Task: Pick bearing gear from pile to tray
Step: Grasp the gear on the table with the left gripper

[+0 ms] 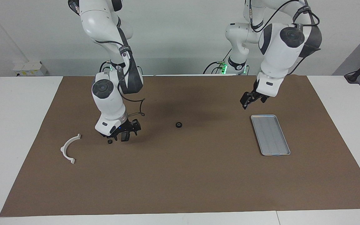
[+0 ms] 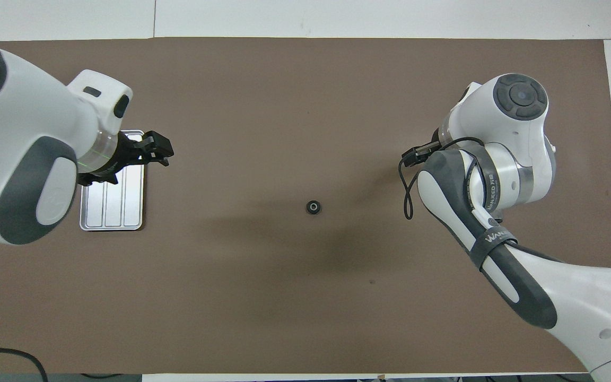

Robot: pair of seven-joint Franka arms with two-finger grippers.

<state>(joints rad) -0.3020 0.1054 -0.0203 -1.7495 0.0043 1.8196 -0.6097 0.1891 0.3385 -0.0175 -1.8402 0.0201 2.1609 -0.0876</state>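
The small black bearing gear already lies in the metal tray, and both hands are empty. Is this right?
Not quite. The bearing gear lies on the brown mat mid-table, apart from the tray, which the facing view shows holding nothing. Both hands, left hand and right hand, are indeed empty.

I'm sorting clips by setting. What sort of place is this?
Probably a robotics lab or test bench, not a factory line: two arms work over a brown mat on a white table against a bare wall, with a few loose parts laid out: a white bracket, a small black gear, a metal tray.
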